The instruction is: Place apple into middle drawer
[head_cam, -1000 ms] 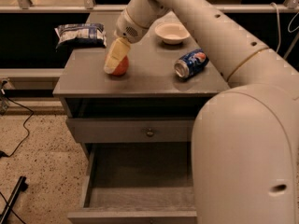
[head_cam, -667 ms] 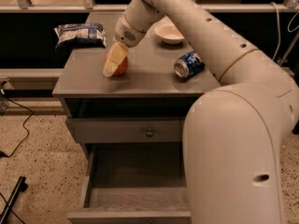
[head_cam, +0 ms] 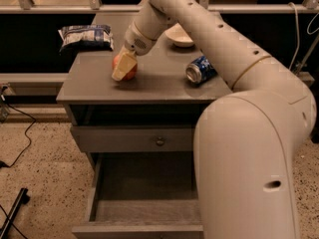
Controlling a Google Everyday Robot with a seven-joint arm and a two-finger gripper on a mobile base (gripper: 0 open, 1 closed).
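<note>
The red-orange apple (head_cam: 131, 74) sits on the grey cabinet top (head_cam: 159, 83), left of centre. My gripper (head_cam: 124, 66) reaches down from the upper right and is closing around the apple, with one pale yellow finger (head_cam: 122, 67) lying across its front; the other finger is hidden behind it. The apple still rests on the top. The middle drawer (head_cam: 149, 210) stands pulled open low in the view, with its pale wood-grain floor bare. My arm's big elbow hides the drawer's right part.
A blue soda can (head_cam: 200, 69) lies on its side at the right of the top. A white bowl (head_cam: 180, 35) and a blue-white chip bag (head_cam: 85, 36) sit at the back. A shut drawer front with a knob (head_cam: 160, 141) is above the open drawer. Cables lie on the floor at left.
The gripper stays at the apple in the same spot on the top. My arm's elbow has shifted a little across the right of the view.
</note>
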